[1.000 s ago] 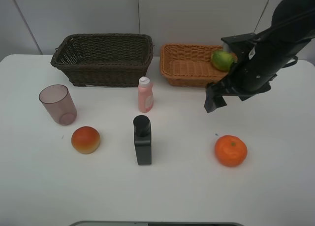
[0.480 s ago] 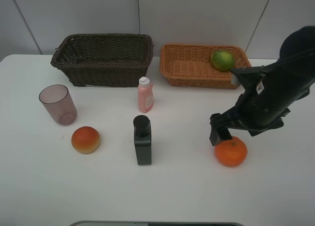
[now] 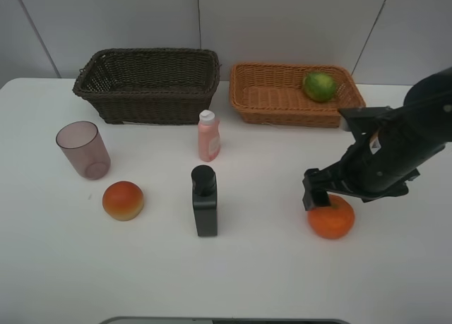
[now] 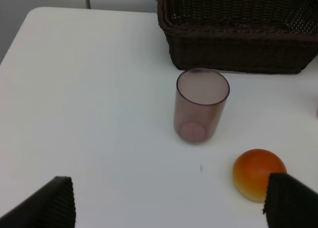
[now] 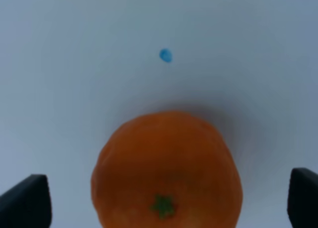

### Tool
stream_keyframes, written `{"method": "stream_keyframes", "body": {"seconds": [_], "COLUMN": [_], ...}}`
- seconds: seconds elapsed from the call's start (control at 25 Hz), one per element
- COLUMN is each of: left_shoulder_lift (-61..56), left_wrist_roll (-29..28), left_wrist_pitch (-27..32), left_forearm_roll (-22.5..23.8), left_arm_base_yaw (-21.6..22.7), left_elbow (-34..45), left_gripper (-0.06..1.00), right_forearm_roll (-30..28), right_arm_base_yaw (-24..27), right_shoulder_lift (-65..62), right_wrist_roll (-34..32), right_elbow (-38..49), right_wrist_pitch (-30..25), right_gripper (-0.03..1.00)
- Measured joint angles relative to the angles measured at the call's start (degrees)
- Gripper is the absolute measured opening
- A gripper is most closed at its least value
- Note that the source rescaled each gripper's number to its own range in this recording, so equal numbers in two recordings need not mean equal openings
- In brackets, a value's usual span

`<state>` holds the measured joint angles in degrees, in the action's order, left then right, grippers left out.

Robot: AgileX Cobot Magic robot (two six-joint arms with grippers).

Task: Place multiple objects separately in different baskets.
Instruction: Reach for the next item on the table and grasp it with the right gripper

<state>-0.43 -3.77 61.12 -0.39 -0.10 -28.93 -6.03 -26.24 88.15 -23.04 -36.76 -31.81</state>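
Six items and two baskets on a white bench, located from the black bottle. Pink bottle just behind it; red-orange fruit and purple cup to its left. Dark basket behind-left. Tan basket behind-right, holding the lime. Orange on the bench well to its right, between the right gripper's spread fingers, a gap either side. Left gripper, fingers apart and empty, faces cup and fruit.
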Motion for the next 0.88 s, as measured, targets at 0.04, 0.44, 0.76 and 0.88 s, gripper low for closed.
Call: {"method": "stream_keyframes", "body": {"seconds": [0.04,0.44,0.76,0.88], "left_shoulder_lift": [0.0,0.0,0.0,0.0], "left_wrist_roll": [0.0,0.0,0.0,0.0], "left_wrist_pitch": [0.0,0.0,0.0,0.0], "left_forearm_roll": [0.0,0.0,0.0,0.0], "left_arm_base_yaw": [0.0,0.0,0.0,0.0], "left_elbow": [0.0,0.0,0.0,0.0], "left_gripper": [0.98,0.98,0.98,0.98], "right_forearm_roll": [-0.48,-1.62,-1.39,-1.33], "right_arm_base_yaw": [0.0,0.0,0.0,0.0], "right_shoulder_lift": [0.55,5.87,9.94,11.15], "right_wrist_roll": [-0.81,-1.79,-1.8,-1.8], "right_elbow": [0.3,0.75,0.7,0.7], "right_wrist_pitch": [0.56,3.76,6.43,6.78], "right_gripper": [1.0,1.0,1.0,1.0]}}
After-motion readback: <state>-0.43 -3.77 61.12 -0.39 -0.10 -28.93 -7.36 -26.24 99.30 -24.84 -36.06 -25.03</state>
